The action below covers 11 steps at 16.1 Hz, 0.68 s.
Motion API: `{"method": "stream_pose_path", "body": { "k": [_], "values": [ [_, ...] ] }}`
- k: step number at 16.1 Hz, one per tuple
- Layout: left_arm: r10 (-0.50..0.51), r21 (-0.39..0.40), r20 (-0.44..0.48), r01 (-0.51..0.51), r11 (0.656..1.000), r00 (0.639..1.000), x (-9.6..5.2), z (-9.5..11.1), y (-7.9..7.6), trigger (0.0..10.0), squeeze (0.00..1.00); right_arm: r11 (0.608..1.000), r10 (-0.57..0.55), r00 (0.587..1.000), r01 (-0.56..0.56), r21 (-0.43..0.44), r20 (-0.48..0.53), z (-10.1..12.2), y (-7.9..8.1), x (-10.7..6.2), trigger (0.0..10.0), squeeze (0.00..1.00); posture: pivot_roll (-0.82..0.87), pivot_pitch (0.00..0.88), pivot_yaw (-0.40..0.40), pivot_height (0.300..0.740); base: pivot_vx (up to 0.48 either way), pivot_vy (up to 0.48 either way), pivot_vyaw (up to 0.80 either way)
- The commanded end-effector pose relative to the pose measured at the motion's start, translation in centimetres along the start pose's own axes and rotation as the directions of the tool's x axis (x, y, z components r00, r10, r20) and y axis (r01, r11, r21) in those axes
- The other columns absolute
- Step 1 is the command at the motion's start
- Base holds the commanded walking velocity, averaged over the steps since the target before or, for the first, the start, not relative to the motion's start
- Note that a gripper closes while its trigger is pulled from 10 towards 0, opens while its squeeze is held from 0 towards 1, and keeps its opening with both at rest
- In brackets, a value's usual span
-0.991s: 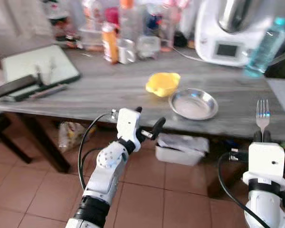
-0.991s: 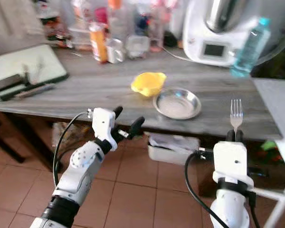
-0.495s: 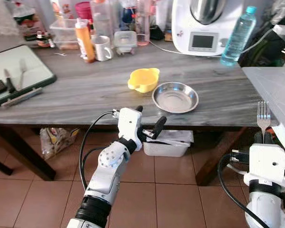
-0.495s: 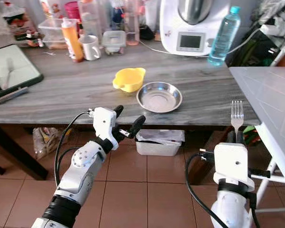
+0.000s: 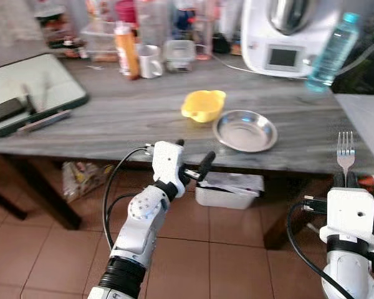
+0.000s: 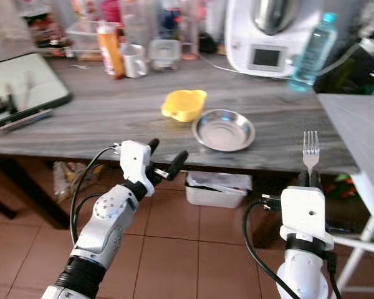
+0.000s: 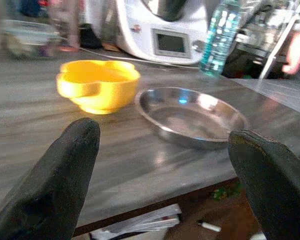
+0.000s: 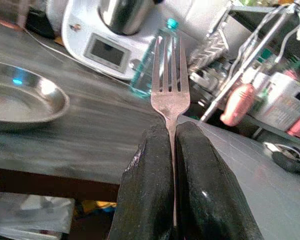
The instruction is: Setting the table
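Note:
A silver fork (image 5: pixel 345 151) is held level, tines forward, with my right gripper (image 5: pixel 343 179) shut on its handle, in front of the grey table's right end. A steel plate (image 5: pixel 245 131) lies near the table's front edge, with a yellow bowl (image 5: pixel 203 105) touching its far left side. My left gripper (image 5: pixel 193 161) is open and holds nothing, just in front of the table's front edge, to the left of the plate. In the right wrist view the fork (image 8: pixel 169 85) sticks out from between the closed fingers (image 8: pixel 148 180).
The grey table (image 5: pixel 112 118) carries a green tray (image 5: pixel 31 90) at the left, and bottles, a mug (image 5: pixel 150 60), a white kitchen machine (image 5: pixel 285 37) and a blue water bottle (image 5: pixel 330 51) at the back. A plastic bin (image 5: pixel 227 189) sits under the table. A second grey tabletop (image 5: pixel 368 121) stands at right.
The camera has shifted, so the table now sits a little lower and to the right in view. Both arms keep their pose, and the fork stays gripped.

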<state>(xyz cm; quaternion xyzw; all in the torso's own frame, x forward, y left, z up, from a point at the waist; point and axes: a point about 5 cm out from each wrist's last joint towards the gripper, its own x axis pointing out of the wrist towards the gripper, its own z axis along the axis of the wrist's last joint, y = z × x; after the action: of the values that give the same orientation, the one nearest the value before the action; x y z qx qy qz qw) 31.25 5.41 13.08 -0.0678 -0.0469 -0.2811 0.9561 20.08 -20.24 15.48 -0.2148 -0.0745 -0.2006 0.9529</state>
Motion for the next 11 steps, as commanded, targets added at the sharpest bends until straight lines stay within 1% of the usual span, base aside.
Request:
{"method": "stream_pose_path", "body": {
  "k": [1, 3, 5, 7, 11],
  "values": [
    [-0.011, 0.005, 0.009, 0.011, 1.000, 1.000, 0.04, 0.34, -0.23, 10.0, 0.00, 1.000, -0.007, 1.000, 0.007, 0.008, 0.015, 0.41, -0.13, -0.05, 10.0, 0.00, -0.09, 0.092, 0.001, 0.740, 0.000, 0.000, 0.00],
    [0.018, 0.015, 0.030, -0.018, 1.000, 0.999, 0.35, 0.91, 0.15, 10.0, 0.00, 1.000, -0.011, 1.000, 0.011, 0.012, 0.022, 0.57, -0.16, 0.23, 10.0, 0.00, -0.09, 0.092, 0.002, 0.740, 0.000, 0.000, 0.00],
    [0.030, 0.025, 0.031, -0.030, 0.999, 0.999, 0.30, 0.90, 0.32, 10.0, 0.00, 1.000, -0.016, 1.000, 0.016, 0.012, 0.024, 0.58, -0.32, 0.39, 10.0, 0.00, -0.09, 0.094, 0.003, 0.740, 0.000, 0.000, 0.00],
    [0.021, 0.035, 0.026, -0.021, 0.999, 0.999, 0.15, 0.79, 0.22, 10.0, 0.00, 1.000, -0.022, 0.999, 0.021, 0.013, 0.029, 0.69, -0.49, 0.62, 10.0, 0.00, -0.09, 0.094, 0.003, 0.740, 0.000, 0.000, 0.00],
    [0.003, 0.029, 0.022, -0.004, 1.000, 1.000, 0.37, 0.82, -0.08, 10.0, 0.00, 0.999, -0.041, 0.999, 0.041, 0.006, 0.032, 0.66, -1.00, 0.87, 10.0, 0.00, -0.09, 0.094, 0.008, 0.740, 0.000, 0.000, 0.00]
  ]
}}
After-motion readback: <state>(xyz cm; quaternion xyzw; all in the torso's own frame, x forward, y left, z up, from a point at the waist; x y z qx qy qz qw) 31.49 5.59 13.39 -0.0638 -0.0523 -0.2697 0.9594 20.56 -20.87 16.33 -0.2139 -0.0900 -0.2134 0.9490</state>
